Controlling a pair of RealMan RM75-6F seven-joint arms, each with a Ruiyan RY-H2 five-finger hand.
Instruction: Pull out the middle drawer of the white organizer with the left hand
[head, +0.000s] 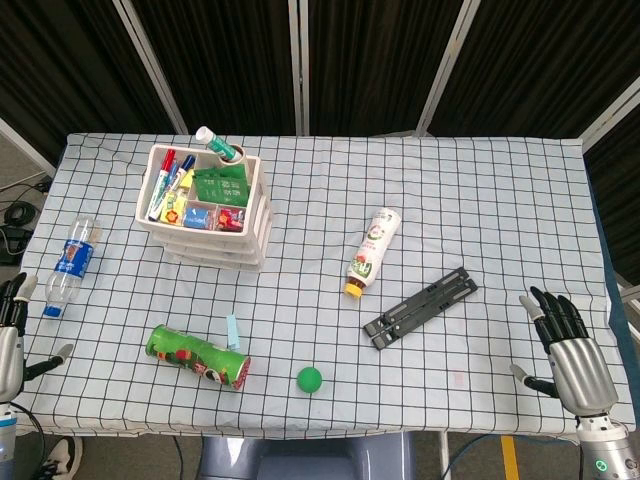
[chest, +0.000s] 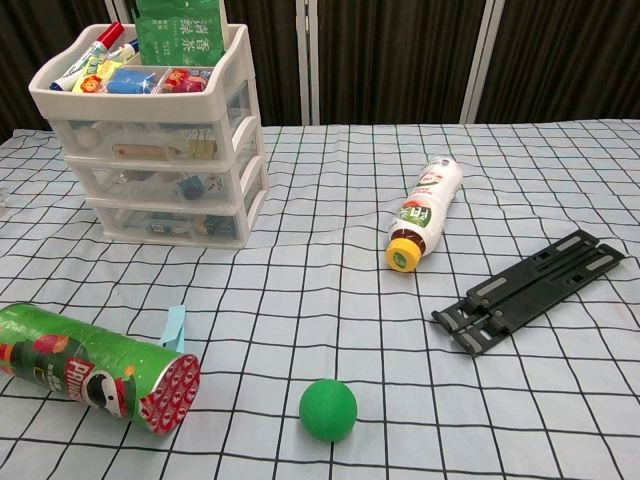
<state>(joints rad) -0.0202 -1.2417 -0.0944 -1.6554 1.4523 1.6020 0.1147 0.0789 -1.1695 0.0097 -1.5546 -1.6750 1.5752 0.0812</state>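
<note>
The white organizer (head: 205, 208) stands at the table's back left, its top tray full of pens and green packets. In the chest view the organizer (chest: 160, 140) shows three clear-fronted drawers, all pushed in; the middle drawer (chest: 165, 184) holds small items. My left hand (head: 12, 335) hangs at the table's front left edge, far from the organizer, fingers apart and holding nothing. My right hand (head: 568, 355) hangs above the front right corner, fingers spread, empty. Neither hand shows in the chest view.
A water bottle (head: 70, 266) lies left of the organizer. A green chip can (head: 197, 357), a small blue clip (head: 232, 330) and a green ball (head: 309, 378) sit near the front. A yellow-capped drink bottle (head: 372, 251) and a black folding stand (head: 420, 307) lie centre right.
</note>
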